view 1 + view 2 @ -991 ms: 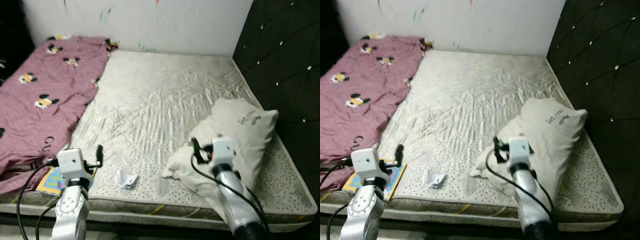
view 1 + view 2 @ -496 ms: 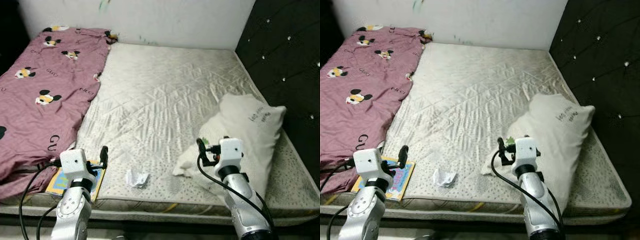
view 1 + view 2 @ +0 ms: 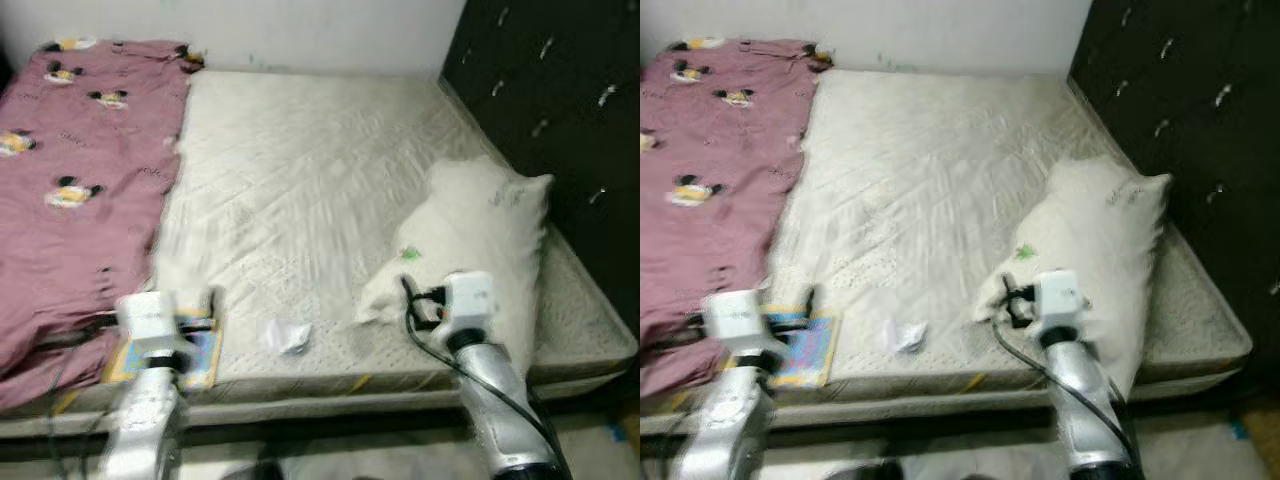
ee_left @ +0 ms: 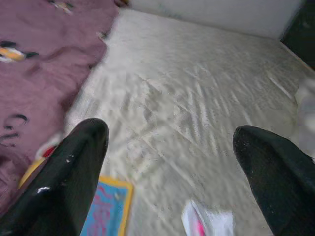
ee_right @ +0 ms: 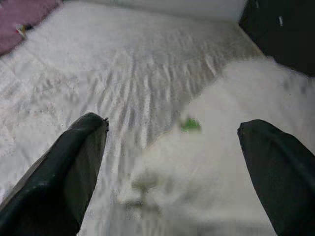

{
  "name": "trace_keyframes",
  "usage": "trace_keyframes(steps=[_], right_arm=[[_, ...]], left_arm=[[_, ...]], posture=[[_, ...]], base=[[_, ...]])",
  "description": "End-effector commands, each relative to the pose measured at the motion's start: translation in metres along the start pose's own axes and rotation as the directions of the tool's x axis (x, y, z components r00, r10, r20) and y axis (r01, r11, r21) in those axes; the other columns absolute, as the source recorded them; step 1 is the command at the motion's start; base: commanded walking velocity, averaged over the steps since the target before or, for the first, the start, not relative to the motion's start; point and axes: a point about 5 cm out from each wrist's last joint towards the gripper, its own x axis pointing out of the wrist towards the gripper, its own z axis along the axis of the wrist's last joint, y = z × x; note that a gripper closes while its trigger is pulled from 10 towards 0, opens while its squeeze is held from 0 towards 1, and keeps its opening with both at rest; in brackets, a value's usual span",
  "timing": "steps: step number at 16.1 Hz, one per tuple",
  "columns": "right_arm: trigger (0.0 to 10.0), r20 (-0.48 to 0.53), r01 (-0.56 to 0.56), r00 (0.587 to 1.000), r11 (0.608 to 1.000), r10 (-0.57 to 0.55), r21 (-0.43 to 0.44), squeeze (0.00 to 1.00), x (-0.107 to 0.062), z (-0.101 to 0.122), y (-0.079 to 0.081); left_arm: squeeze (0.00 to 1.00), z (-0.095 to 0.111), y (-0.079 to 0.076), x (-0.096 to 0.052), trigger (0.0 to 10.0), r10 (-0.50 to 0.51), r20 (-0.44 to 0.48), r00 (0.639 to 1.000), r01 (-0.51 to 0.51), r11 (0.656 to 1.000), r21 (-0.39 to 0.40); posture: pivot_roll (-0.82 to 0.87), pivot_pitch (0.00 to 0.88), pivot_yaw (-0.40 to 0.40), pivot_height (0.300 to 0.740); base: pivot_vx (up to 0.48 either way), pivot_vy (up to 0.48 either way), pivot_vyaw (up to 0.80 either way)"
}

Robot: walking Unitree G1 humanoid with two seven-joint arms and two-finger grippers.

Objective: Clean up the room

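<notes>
Crumpled paper point(image 3: 285, 336) between left end effector point(image 4: 170, 162), pillow point(image 3: 480, 240).

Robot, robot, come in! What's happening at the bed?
Left gripper open, right gripper open, both empty. Crumpled paper and book on mattress edge. Pillow ahead of right gripper.

We see a bare quilted mattress point(image 3: 300, 170) carrying a maroon cartoon-print sheet point(image 3: 70, 210) on its left, a white pillow point(image 3: 480, 240) at right, and crumpled paper point(image 3: 285, 336) beside a colourful book point(image 3: 195, 352) at the near edge.
</notes>
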Motion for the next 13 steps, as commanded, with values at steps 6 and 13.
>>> trace_keyframes(steps=[6, 13], right_arm=[[10.0, -0.014, -0.008, 1.0, 0.999, 0.008, 0.035, 0.0, 0.0016, 0.0013, 0.0003], [10.0, -0.011, -0.011, 1.0, 1.0, 0.012, 0.029, 0.0, 0.0042, 0.0021, 0.0012]], left_arm=[[0.0, 0.0066, 0.0034, 0.0026, 10.0, 0.011, 0.014, 1.0, -0.011, 1.0, 0.006], [0.0, 0.0092, 0.0015, 0.0055, 10.0, -0.016, 0.034, 0.999, 0.016, 1.0, -0.007]], posture=[[0.0, 0.151, -0.064, 0.74], [0.01, 0.13, -0.063, 0.74]], base=[[0.0, 0.393, 0.0], [0.042, 0.0, 0.0]])
